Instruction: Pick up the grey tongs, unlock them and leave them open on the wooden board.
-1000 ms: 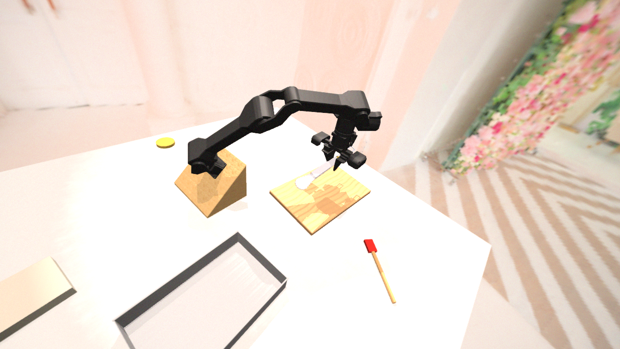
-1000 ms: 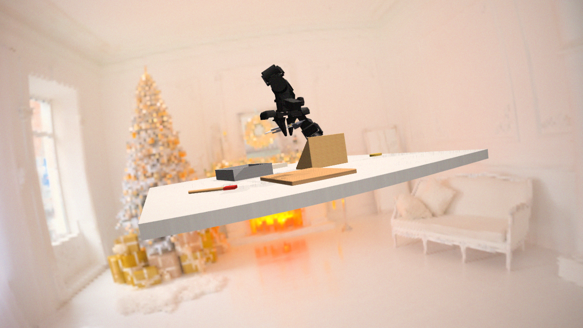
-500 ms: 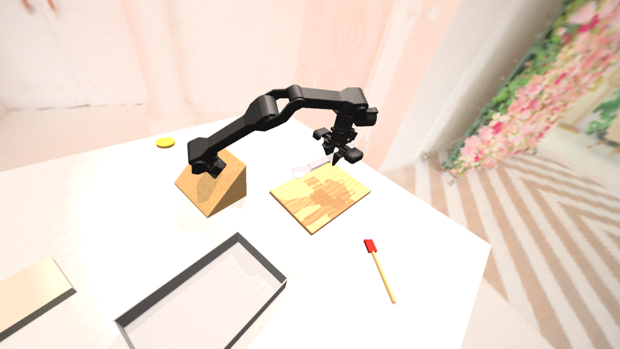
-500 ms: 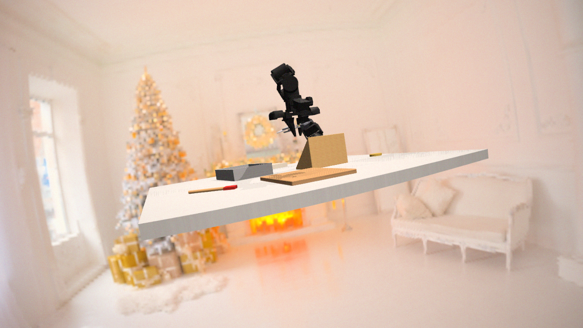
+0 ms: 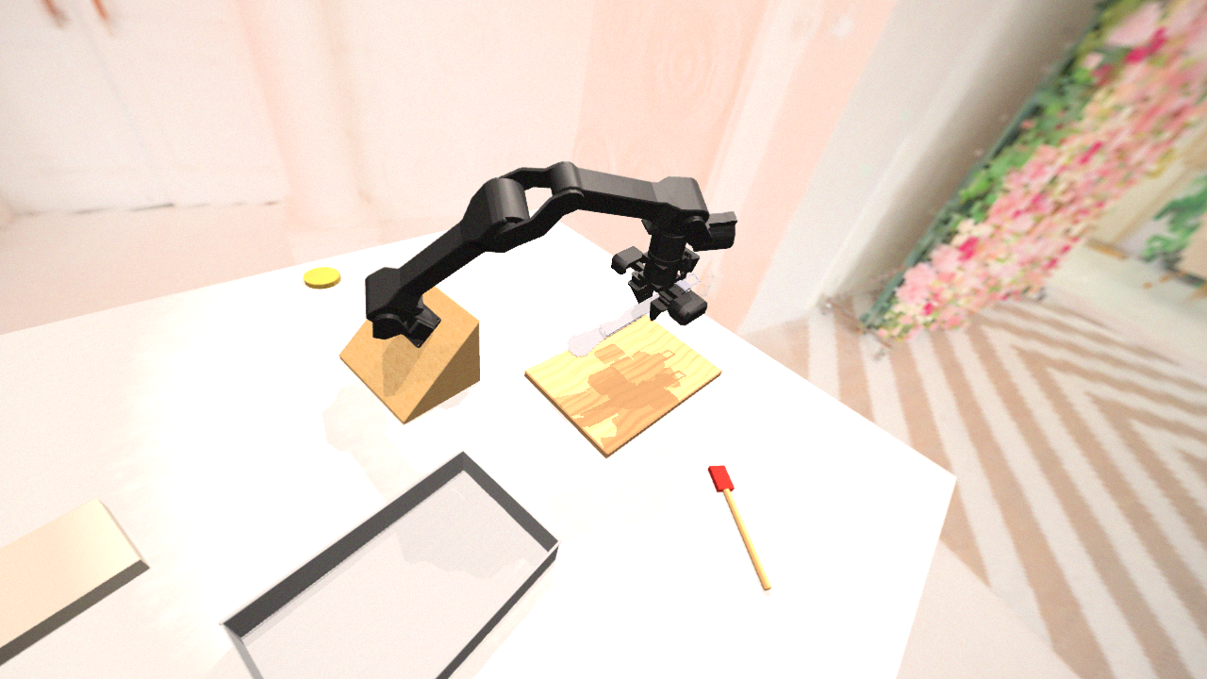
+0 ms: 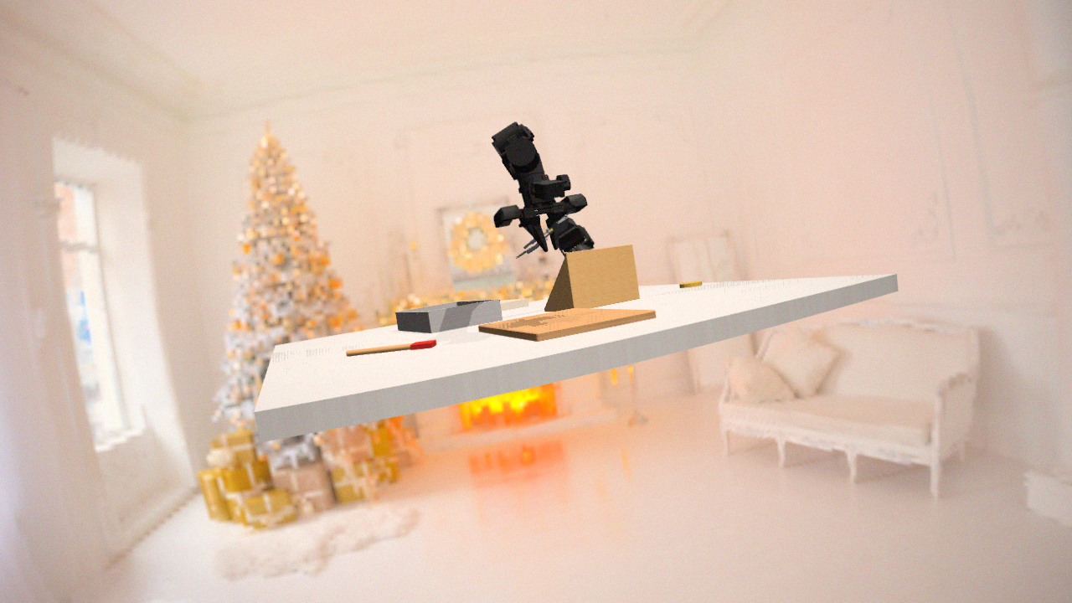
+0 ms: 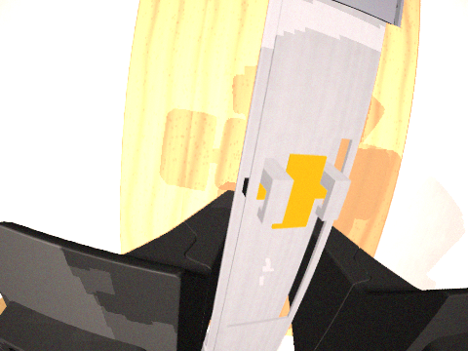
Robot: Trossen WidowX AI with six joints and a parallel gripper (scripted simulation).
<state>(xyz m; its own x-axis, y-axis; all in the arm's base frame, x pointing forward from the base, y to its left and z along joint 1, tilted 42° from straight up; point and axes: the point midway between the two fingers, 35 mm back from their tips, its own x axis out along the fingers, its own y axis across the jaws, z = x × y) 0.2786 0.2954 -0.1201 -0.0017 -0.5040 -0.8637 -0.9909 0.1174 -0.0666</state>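
One gripper [image 5: 660, 301] is clamped on the grey tongs [image 5: 609, 325] near their hinge, holding them in the air over the wooden board's [image 5: 667, 384] far edge. Their long axis slants down toward the counter's near-left side. Both arms look pressed together, a yellow lock tab [image 7: 298, 190] showing between them.

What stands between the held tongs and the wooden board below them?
Nothing visible does. The gripper holds the grey tongs in the air over the far edge of the wooden board, and the board carries only the arm's shadow.
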